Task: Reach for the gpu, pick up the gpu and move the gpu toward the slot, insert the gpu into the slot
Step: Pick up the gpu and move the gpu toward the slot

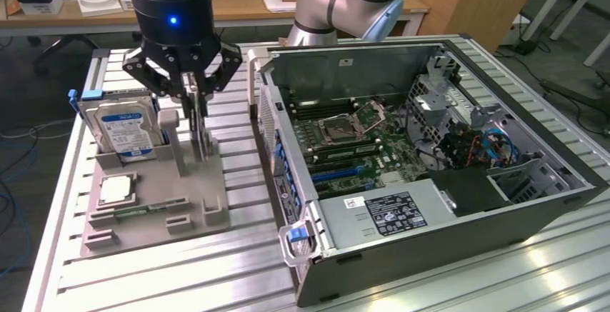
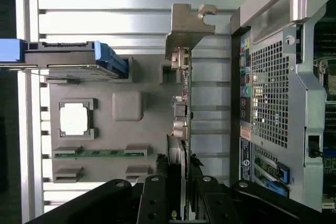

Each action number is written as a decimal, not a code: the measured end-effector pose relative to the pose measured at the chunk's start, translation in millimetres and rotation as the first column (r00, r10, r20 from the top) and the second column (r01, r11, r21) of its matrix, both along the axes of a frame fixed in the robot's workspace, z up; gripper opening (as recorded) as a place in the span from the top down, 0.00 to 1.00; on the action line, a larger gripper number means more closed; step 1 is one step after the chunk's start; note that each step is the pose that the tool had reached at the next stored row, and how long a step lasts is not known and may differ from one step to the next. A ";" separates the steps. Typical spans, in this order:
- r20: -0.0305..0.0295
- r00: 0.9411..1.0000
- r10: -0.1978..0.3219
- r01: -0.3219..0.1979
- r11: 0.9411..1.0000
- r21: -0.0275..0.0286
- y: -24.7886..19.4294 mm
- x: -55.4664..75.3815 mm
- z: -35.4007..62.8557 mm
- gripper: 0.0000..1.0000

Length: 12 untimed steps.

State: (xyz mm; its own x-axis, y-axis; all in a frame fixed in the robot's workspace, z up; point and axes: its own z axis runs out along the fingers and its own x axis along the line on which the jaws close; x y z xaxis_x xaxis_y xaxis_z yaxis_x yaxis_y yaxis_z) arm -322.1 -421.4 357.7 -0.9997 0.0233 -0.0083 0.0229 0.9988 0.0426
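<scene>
Gripper (image 1: 197, 123) hangs straight down from the arm, fingers pointing at the grey holder tray (image 1: 196, 212). Just beside it, toward the exterior view's left, a hard drive (image 1: 124, 130) stands in the tray. Directly beneath it the gpu (image 2: 181, 103) hangs on edge above the tray, and the jaws seem pinched on its upper edge. The open computer case (image 1: 401, 255) lies apart, toward the right. Reaching looks done and the grasp made; the gpu is lifted, carrying and inserting remain.

a ribbed aluminium table (image 1: 171, 283) spans the frame. directly on it, in the exterior view's left half, lies a flat grey holder tray (image 1: 205, 215); just beside it, filling the right half, rests an open computer case (image 1: 458, 233).
</scene>
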 end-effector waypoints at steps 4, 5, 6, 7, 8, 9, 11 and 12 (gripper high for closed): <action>0.000 1.000 0.000 0.000 1.000 0.000 0.0 0.0 6.6 0.74; 0.000 1.000 0.000 0.000 1.000 0.000 0.0 0.0 8.4 0.74; 0.000 1.000 0.000 0.000 1.000 0.000 0.0 0.0 10.3 0.74; 0.000 1.000 0.000 0.000 1.000 0.000 0.0 0.0 12.2 0.74; 0.000 1.000 0.000 0.000 1.000 0.000 0.0 0.0 14.1 0.74; 0.000 1.000 0.000 0.000 1.000 0.000 0.0 0.0 16.0 0.74; 0.000 1.000 0.000 0.000 1.000 0.000 0.0 0.0 19.7 0.74; 0.000 1.000 0.000 0.000 1.000 0.000 0.0 0.0 21.7 0.74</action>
State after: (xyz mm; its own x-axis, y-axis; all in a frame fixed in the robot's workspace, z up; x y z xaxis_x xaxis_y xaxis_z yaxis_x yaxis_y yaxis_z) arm -322.1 -421.4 379.4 -0.9997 0.0233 -0.0083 0.0230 0.9988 0.0426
